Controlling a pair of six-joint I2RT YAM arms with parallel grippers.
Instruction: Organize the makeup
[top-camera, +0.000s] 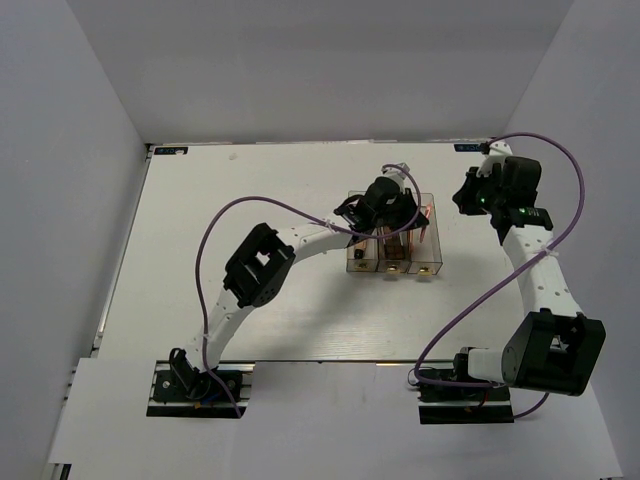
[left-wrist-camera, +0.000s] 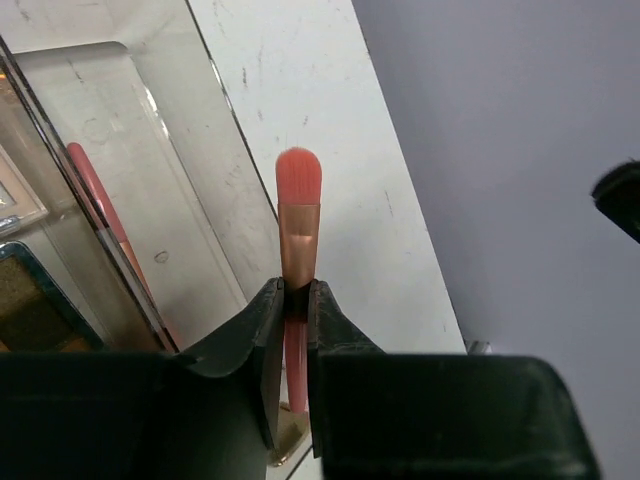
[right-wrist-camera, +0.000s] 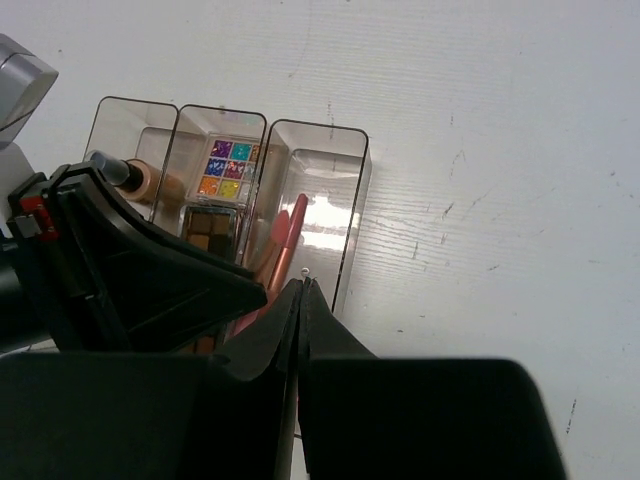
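The left gripper is squeezed tight on a pink stick. The stick stands straight up with its soft tip on top, and its bottom end shows between the fingers. Just beside it is a clear box with a second pink stick inside.

The right gripper is closed with nothing in it, off to the side above the table.

The three clear boxes sit in a row. The middle one has two palettes. The end one away from the sticks has a tan bottle, partly hidden. From above, the left arm covers most of the boxes.
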